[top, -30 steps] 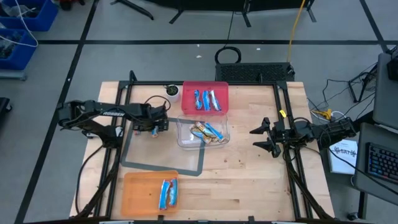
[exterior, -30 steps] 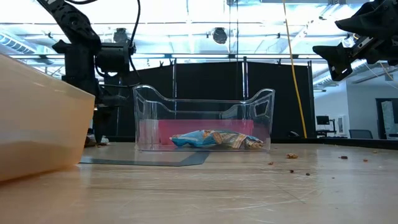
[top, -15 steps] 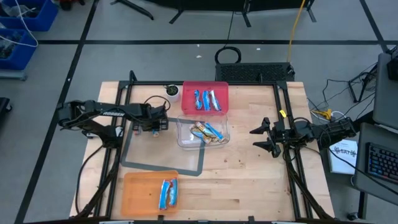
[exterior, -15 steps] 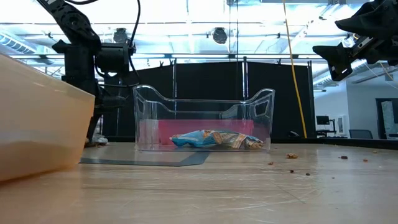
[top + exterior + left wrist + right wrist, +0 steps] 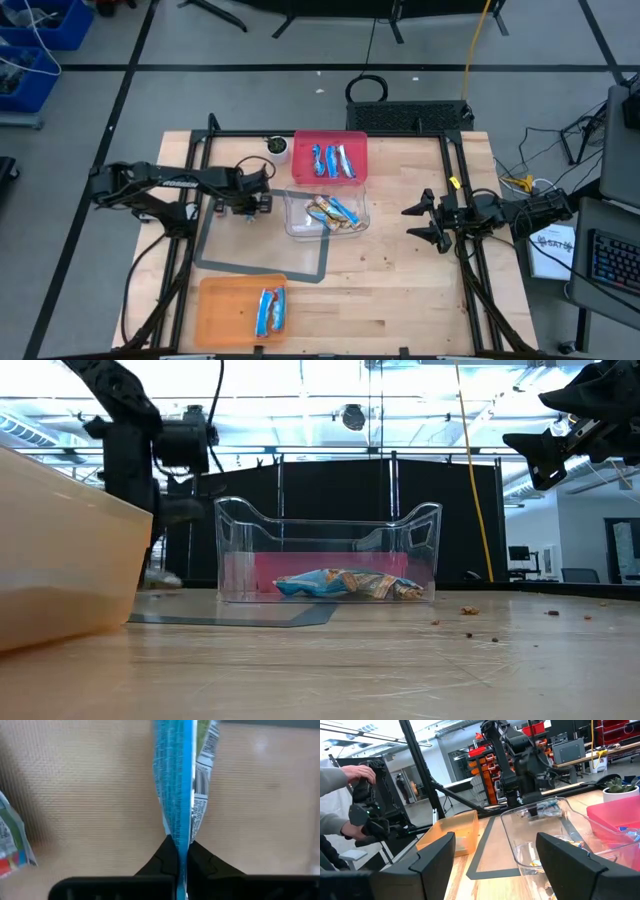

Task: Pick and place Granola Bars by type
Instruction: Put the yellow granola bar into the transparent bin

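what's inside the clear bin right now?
The clear bin holds a small pile of granola bars, blue-and-white and tan wrappers mixed. They overlap, so the exact count and anything beneath the pile are hidden. Neither hand is inside it.

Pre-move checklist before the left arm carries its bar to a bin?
1. Left gripper shut on the blue bar: ok, wrapper pinched between the fingertips.
2. Only one bar held: ok, the other wrapper in the left wrist view lies outside the grip.
3. Matching bin: cannot tell; the orange bin and the red bin both hold blue bars.
4. Clear bin out of the path: ok, it sits beside the gripper.
5. Right gripper clear: ok, open, parked at the table's right side.
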You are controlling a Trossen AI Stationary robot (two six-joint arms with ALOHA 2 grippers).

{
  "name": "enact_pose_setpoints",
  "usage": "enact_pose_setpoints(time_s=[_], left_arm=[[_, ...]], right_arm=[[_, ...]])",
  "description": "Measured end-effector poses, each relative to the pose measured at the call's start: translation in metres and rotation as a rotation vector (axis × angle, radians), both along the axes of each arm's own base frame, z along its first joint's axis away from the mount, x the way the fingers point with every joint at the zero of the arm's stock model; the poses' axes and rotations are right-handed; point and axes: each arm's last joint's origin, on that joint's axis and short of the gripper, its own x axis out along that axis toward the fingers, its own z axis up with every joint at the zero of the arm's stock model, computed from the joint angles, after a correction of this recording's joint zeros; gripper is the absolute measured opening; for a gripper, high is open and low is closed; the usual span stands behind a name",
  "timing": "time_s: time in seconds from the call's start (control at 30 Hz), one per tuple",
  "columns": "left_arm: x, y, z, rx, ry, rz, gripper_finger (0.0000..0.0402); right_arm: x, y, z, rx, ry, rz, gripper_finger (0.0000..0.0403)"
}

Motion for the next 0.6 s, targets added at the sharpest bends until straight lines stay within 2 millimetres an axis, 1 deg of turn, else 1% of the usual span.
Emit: enact_pose_setpoints(time_s=[0.13, 0.3, 0.47, 0.6], left_arm=[[0.003, 0.000, 0.017, 0.054, -0.006, 0.003, 0.0009], [0.007, -0.001, 0.043, 0.101, -0.027, -0.053, 0.0009], [0.019, -0.001, 0.083, 0.189, -0.123, -0.170, 0.0008], [0.032, -0.001, 0.126, 0.314, -0.216, -0.306, 0.0008]], right_arm=[[0.000, 0.000, 0.000, 0.000, 0.000, 0.000, 0.0267], [0.000, 0.000, 0.000, 0.000, 0.000, 0.000, 0.0267], [0.000, 0.000, 0.000, 0.000, 0.000, 0.000, 0.0267], [0.000, 0.000, 0.000, 0.000, 0.000, 0.000, 0.0267]])
